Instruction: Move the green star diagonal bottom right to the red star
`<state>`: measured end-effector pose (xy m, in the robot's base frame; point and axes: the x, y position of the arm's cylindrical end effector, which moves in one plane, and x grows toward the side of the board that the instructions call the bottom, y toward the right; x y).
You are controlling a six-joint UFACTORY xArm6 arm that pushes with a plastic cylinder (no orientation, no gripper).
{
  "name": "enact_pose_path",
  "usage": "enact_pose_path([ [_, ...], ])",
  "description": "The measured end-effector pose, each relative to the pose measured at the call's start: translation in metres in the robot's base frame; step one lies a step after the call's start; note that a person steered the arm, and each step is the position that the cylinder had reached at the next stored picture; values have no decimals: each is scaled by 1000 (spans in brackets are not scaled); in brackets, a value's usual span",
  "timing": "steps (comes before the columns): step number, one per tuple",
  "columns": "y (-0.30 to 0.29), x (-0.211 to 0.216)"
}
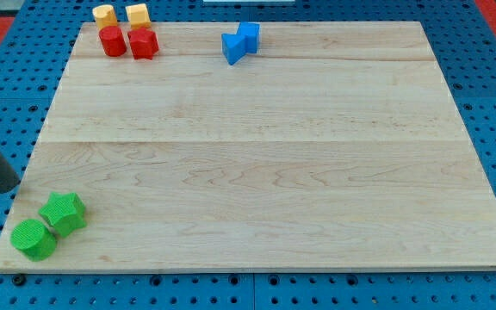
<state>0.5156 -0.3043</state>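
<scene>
The green star (64, 213) lies near the board's bottom left corner, touching a green cylinder (34, 238) on its lower left. The red star (144, 43) sits at the view's top left, next to a red cylinder (113, 40) on its left. My dark rod enters from the left edge, and my tip (7, 188) is just off the board's left edge, up and to the left of the green star and apart from it.
Two yellow blocks (105, 15) (138, 15) sit just above the red pair at the board's top edge. Two blue blocks (232, 47) (249, 36) touch each other at the top centre. The wooden board (274, 172) lies on a blue perforated table.
</scene>
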Motion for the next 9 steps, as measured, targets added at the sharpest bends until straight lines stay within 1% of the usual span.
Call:
enact_pose_path([
  [1,-1,11],
  [2,1,88],
  [3,3,102],
  [4,17,99],
  [5,45,93],
  [6,88,99],
  [7,90,3],
  [8,128,-16],
  [9,169,-56],
])
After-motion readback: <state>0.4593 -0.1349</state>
